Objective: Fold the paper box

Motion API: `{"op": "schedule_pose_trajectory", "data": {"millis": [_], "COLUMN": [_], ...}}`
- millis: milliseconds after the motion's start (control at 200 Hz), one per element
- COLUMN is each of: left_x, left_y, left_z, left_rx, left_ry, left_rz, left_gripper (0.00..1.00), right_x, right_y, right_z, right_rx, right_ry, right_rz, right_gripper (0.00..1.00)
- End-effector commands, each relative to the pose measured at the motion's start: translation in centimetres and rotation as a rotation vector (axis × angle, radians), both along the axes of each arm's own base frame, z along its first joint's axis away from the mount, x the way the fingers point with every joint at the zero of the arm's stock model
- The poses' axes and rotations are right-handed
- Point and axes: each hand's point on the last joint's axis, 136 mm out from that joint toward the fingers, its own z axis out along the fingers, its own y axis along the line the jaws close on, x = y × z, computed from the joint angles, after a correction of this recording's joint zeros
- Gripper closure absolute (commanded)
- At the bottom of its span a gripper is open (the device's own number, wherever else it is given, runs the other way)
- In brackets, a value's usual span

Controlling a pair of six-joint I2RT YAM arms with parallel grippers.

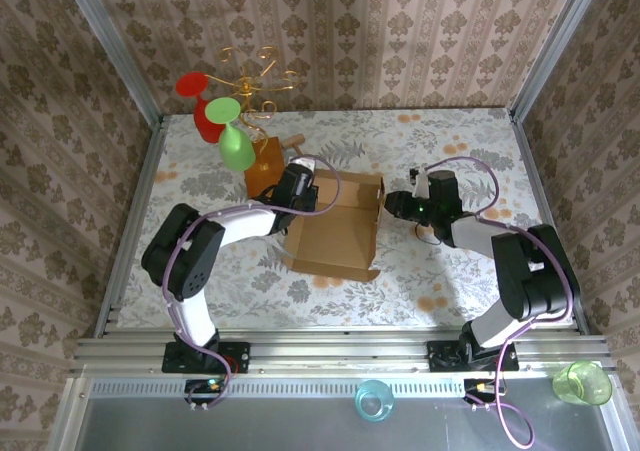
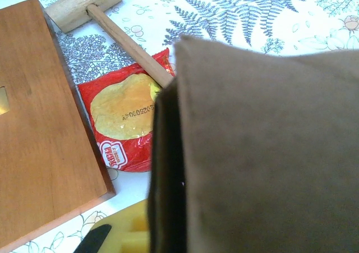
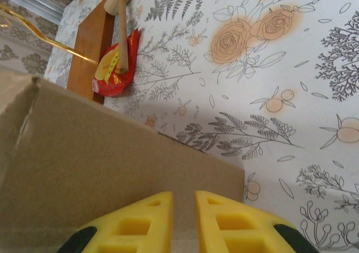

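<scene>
Nearest, on the metal ledge (image 1: 300,416) in front of the arm bases, stand a blue cup (image 1: 373,400) and, well to its right, a green cup (image 1: 583,382). Both look parked out of the way and seem to be no part of the fold.

At far left a gold wire stand (image 1: 255,76) rises from a wooden block (image 1: 264,166). A red packet (image 2: 126,115) and a small mallet (image 2: 84,6) lie just beside the block. The left tool (image 1: 300,186) is closed at the far left corner of the paper box (image 1: 335,229), with a cardboard wall standing right against it. Whether card is pinched inside I cannot tell. The box sits mid-bench between the two tools, open-topped and only partly formed. The right tool (image 1: 392,206) meets its right wall, nearly closed, with a thin slit showing; whether it grips or merely presses, I cannot tell. Holding opposite ends probably braces the box so its walls can be stood up.

The bench (image 1: 450,141) wears a pale floral cloth. Patterned wallpaper (image 1: 330,31), on panels framed by metal posts (image 1: 110,46), closes in three sides.
</scene>
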Motion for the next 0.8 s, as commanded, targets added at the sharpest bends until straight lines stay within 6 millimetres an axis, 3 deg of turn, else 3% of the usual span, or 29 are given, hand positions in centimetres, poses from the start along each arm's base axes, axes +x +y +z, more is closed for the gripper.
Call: {"op": "schedule_pose_trajectory", "data": {"millis": [0,295,795], "left_x": [-0.2,0.2,0.7], "left_y": [0.0,-0.5,-0.8], "left_z": [-1.2,0.2,-0.2], "left_rx": [0.018,0.025,0.045], "left_ry": [0.082,0.141,0.164], "left_rz": [-0.039,-0.064,-0.087], "left_gripper": [1.00,1.00,1.00], "right_x": [-0.8,-1.4,-2.0], "right_y": [0.7,1.0,2.9], "right_z": [0.7,2.4,3.5], "right_rx": [-0.045,-0.110,-0.124], "right_ry": [-0.053,-0.153,-0.223], "right_rz": [0.050,0.071,0.174], "right_gripper": [0.82,0.80,0.75]}}
